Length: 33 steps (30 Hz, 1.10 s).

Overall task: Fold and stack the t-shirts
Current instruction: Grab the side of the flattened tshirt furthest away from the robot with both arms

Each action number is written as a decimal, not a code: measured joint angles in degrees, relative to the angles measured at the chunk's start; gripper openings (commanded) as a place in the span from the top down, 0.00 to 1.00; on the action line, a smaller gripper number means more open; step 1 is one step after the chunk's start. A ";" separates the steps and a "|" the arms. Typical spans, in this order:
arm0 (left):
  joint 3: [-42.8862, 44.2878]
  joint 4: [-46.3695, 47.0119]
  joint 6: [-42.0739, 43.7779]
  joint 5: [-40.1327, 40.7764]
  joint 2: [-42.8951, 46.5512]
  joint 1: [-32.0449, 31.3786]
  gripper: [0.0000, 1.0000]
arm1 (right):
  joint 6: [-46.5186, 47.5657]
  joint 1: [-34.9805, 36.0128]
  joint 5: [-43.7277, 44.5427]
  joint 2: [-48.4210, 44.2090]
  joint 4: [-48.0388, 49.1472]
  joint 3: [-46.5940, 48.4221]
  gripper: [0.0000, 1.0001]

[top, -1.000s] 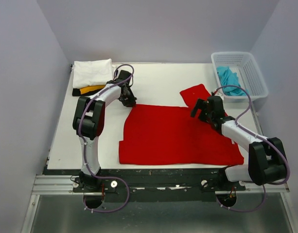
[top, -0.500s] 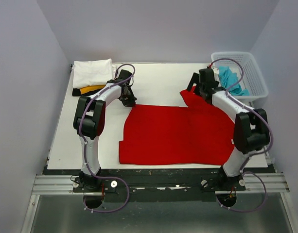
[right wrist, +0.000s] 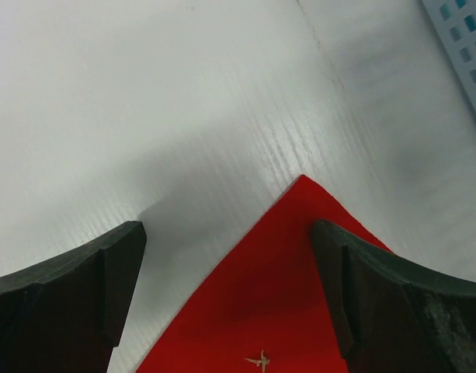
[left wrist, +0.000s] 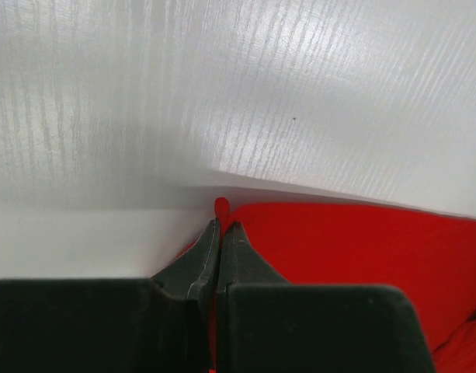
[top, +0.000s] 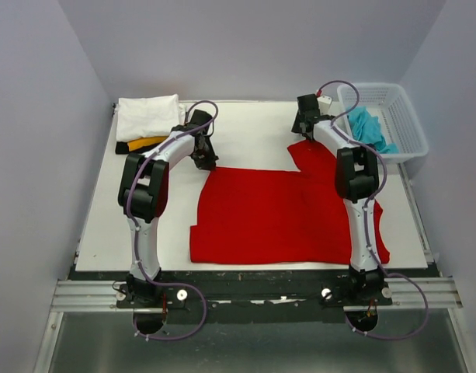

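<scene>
The left gripper [left wrist: 220, 227] has its black jaws pinched together on the far-left corner of the bright red cotton t-shirt [top: 276, 217]. The shirt lies spread flat across the middle of the white table [top: 253, 124], one sleeve pointing to the table's far side. The right gripper [right wrist: 226, 241] hovers with jaws wide apart astride that sleeve's tip, holding nothing. A second ago it was nearer, over the shirt's right side.

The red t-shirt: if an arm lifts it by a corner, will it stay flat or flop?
Probably flops: the red t-shirt lies limp and flat, its corner bunching where the left gripper pinches it. Likely light for its size: the cloth looks thin.
</scene>
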State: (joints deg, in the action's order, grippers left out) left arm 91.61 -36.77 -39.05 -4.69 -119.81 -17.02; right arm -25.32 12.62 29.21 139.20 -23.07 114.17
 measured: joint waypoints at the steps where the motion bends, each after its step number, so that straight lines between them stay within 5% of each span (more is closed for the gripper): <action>1: 0.11 -0.28 0.09 0.35 0.00 -0.02 1.00 | -0.20 -0.02 0.26 0.68 0.07 0.83 0.06; 10: 0.42 -2.10 0.28 2.45 0.00 -0.26 1.00 | -2.03 -0.07 1.51 -5.70 2.58 -10.27 0.22; 22: 3.28 -3.89 1.53 3.89 -0.46 -0.31 1.00 | -0.48 0.00 1.66 -5.51 3.23 -10.29 0.97; 33: 16.35 -8.09 3.06 5.16 -7.06 0.46 1.00 | 3.96 0.00 1.68 -2.49 4.28 -1.90 0.99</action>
State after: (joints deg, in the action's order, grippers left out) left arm 107.96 -44.86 -35.99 0.47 -126.87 -16.56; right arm -21.37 12.62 30.89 136.70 -18.79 112.27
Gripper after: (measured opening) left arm 0.014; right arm 0.038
